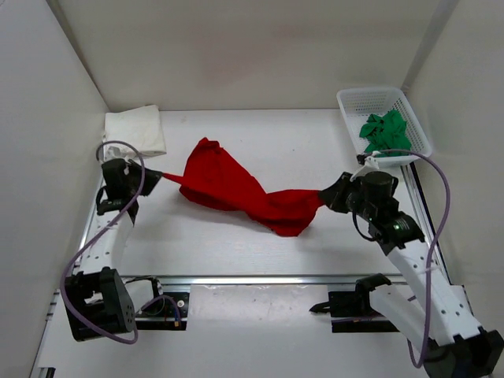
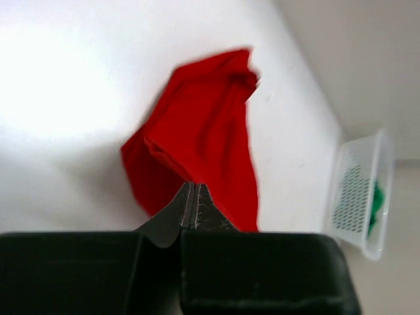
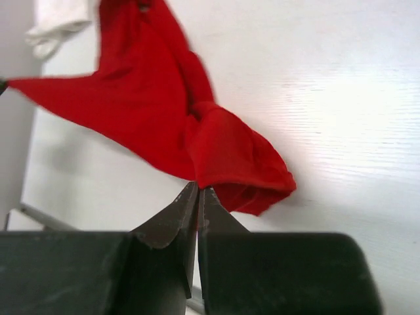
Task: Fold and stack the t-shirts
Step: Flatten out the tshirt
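A: We log the red t-shirt (image 1: pixel 236 189) across the middle of the tabletop (image 1: pixel 331 146), strung between both arms and twisted along its length.

B: Agreed. We see the left pincer (image 1: pixel 155 176) clamped on the shirt's left corner. In the left wrist view the fingers meet, with red cloth pinched at the tips.

A: The right pincer (image 1: pixel 324 194) reads the same to us: closed tight on the shirt's right end, with cloth bunched just past the tips in the right wrist view.

B: We note the broadest part of the cloth toward the left and far side. A looser fold hangs out near the right pincer, toward the near edge.

A: In the wrist views we see shadow under both held ends. We cannot tell whether the middle touches the tabletop.

B: Cream-white t-shirt (image 1: pixel 135 131): a folded pad in the far left corner, just beyond the left pincer and apart from the red one.

A: Green t-shirt (image 1: pixel 384 131): crumpled inside the white mesh basket (image 1: pixel 350 98), which we place at the far right corner.
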Robot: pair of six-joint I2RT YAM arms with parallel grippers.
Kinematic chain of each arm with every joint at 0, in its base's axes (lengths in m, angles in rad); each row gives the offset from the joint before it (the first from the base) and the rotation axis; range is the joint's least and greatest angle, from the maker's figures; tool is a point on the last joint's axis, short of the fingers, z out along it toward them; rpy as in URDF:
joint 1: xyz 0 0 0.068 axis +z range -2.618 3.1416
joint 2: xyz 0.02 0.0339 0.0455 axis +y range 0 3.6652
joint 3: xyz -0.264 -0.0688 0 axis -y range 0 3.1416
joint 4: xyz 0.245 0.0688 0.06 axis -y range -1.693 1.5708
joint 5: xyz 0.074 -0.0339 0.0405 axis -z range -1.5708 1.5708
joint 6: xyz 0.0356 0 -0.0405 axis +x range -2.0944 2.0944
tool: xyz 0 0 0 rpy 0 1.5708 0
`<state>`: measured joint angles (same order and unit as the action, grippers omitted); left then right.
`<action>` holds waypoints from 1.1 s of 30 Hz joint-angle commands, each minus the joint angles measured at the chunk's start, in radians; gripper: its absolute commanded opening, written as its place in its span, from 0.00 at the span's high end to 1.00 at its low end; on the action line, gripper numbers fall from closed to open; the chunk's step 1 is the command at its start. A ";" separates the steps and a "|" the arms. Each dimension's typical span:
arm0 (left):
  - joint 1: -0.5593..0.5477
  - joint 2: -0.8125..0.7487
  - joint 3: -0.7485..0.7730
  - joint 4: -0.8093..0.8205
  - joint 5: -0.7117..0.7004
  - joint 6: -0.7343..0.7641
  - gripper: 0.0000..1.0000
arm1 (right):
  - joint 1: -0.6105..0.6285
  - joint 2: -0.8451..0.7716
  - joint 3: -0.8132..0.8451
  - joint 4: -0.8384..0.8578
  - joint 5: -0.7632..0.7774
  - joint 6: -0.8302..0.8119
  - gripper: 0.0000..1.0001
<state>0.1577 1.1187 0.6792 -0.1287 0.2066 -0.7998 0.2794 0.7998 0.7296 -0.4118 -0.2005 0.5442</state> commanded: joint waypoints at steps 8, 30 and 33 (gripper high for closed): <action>0.065 0.133 0.054 0.060 0.166 -0.032 1.00 | -0.156 -0.185 -0.425 0.011 -0.192 0.158 1.00; -0.044 0.090 0.042 0.089 0.111 0.002 1.00 | 0.297 -0.157 -0.386 -0.258 0.283 0.388 0.59; -0.087 0.076 0.017 0.112 0.103 -0.001 1.00 | 0.343 -0.110 -0.349 -0.315 0.368 0.404 0.59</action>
<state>0.0990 1.2316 0.7166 -0.0433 0.3355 -0.8185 0.5934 0.6598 0.3252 -0.6712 0.0273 0.8948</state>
